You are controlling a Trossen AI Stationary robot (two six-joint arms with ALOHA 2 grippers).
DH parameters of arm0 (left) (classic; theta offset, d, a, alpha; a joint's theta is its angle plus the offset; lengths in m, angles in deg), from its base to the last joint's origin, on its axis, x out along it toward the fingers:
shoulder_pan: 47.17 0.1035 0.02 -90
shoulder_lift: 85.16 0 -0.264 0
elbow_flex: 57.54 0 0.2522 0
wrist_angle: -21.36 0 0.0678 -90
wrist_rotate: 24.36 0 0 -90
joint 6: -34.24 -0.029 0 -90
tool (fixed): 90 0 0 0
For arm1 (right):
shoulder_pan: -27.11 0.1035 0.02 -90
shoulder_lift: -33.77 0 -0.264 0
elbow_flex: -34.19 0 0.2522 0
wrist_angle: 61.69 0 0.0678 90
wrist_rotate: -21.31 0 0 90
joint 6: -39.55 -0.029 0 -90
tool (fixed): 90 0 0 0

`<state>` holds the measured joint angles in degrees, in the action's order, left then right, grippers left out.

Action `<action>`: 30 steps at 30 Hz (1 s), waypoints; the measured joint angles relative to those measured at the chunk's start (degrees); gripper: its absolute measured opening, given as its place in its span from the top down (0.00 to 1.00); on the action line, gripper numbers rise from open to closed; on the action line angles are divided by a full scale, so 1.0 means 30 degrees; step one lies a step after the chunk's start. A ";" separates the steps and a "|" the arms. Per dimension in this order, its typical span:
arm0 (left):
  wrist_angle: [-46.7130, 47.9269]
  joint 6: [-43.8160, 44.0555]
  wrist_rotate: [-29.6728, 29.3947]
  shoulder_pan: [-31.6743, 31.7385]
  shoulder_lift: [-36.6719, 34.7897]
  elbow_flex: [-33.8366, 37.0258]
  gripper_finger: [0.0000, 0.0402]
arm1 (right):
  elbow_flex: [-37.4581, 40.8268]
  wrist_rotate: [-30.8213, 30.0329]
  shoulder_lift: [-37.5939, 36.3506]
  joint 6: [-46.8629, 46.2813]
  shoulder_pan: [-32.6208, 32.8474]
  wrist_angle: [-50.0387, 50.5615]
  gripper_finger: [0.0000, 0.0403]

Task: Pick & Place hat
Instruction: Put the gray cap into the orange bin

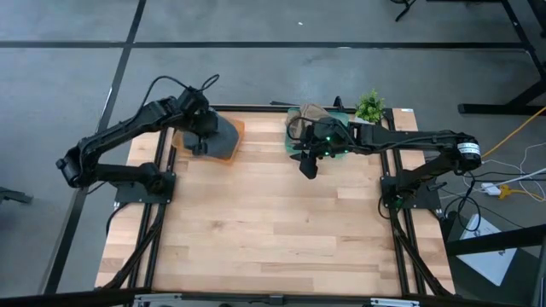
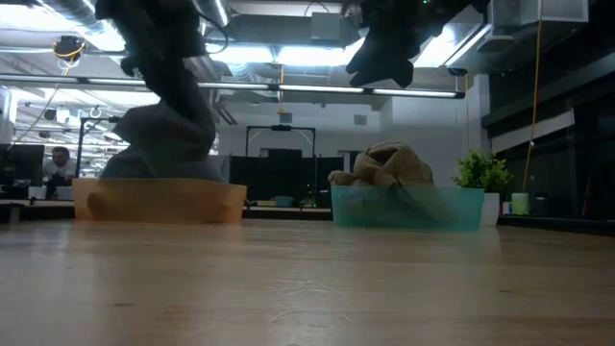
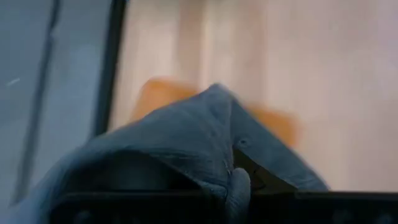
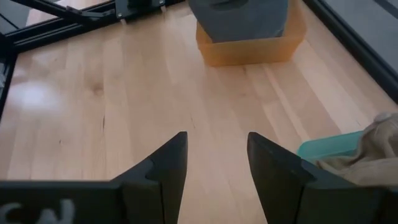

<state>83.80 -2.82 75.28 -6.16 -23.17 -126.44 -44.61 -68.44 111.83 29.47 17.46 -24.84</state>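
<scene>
A grey hat (image 1: 223, 136) hangs from my left gripper (image 1: 199, 143) over an orange bin (image 2: 159, 202) at the table's far left. In the low view the grey hat (image 2: 165, 139) reaches down behind the bin's rim. A tan hat (image 2: 384, 165) lies heaped in a teal bin (image 2: 408, 208) at the far middle. My right gripper (image 4: 214, 168) is open, raised over bare wood just on the near side of the teal bin (image 4: 323, 149), and touches nothing. My left gripper is shut on a bunched fold of the grey hat's cloth (image 3: 239, 186), coming at it from above. The hat hangs below the fingers with its lower part down inside the orange bin (image 3: 155, 93). The fingers themselves are hidden behind the cloth.
A small potted plant (image 1: 370, 107) stands at the far edge, to the right of the teal bin. The near half of the wooden table (image 1: 273, 230) is bare board. Black frame rails run along both sides.
</scene>
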 joint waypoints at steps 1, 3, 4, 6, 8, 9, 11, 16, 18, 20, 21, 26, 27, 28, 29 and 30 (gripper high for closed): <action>0.0011 -0.0246 -0.0945 0.0003 0.0075 0.0000 0.99 | 0.0000 -0.0116 0.0000 0.0000 0.0000 0.0000 0.59; 0.0004 -0.0666 -0.2668 0.0007 0.0103 0.0000 0.99 | 0.0000 -0.0242 0.0000 0.0000 0.0000 0.0000 0.59; 0.0004 -0.0766 -0.3373 0.0015 0.0098 0.0000 0.99 | 0.0000 -0.0242 0.0000 0.0000 0.0000 0.0000 0.59; 0.0007 -0.0720 -0.4339 0.0007 0.0090 0.0000 0.99 | 0.0000 -0.0249 0.0000 0.0010 0.0000 0.0000 0.59; 0.0004 -0.0484 -0.5031 0.0015 0.0090 0.0000 0.98 | 0.0000 -0.0249 0.0000 0.0065 0.0000 0.0000 0.59; 0.0010 -0.0436 -0.5262 0.0015 0.0090 0.0000 0.98 | 0.0000 -0.0250 0.0000 0.0066 0.0000 0.0001 0.59; 0.0011 -0.0365 -0.5387 0.0015 0.0090 0.0000 0.97 | 0.0000 -0.0302 0.0000 0.0073 -0.0019 0.0004 0.59; 0.0547 0.0394 -0.5202 0.0015 0.0083 0.0000 0.94 | 0.0000 -0.0767 0.0000 0.0063 -0.0229 0.0015 0.59; 0.1098 0.0441 -0.4683 0.0015 0.0083 0.0000 0.90 | 0.0000 -0.0761 0.0000 0.0051 -0.0319 0.0015 0.59; 0.1590 0.0465 -0.4337 0.0015 0.0083 0.0000 0.86 | 0.0000 -0.0759 0.0000 0.0051 -0.0422 0.0015 0.59; 0.1792 0.0572 -0.4227 0.0015 0.0083 0.0000 0.83 | 0.0000 -0.0749 0.0000 0.0051 -0.0481 0.0015 0.59; 0.1790 0.2181 -0.3657 0.0718 -0.0134 0.0000 0.68 | 0.0000 -0.0752 0.0000 0.0063 -0.0641 0.0019 0.59; 0.1795 0.2590 -0.3466 0.0995 -0.0285 0.0000 0.65 | 0.0000 -0.0752 0.0000 0.0070 -0.0641 0.0019 0.59; 0.1796 0.3039 -0.3024 0.1306 -0.0458 0.0000 0.62 | 0.0000 -0.0752 0.0000 0.0120 -0.0641 0.0022 0.59; 0.1796 0.3473 -0.2461 0.1665 -0.0683 0.0000 0.60 | 0.0000 -0.0747 0.0000 0.0154 -0.0638 0.0022 0.59; 0.1785 0.3889 -0.1843 0.2050 -0.0976 0.0000 0.58 | 0.0000 -0.0745 0.0000 0.0204 -0.0634 0.0029 0.59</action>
<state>89.15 8.84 69.76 -0.01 -26.10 -126.44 -44.61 -70.67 111.83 30.08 15.56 -24.75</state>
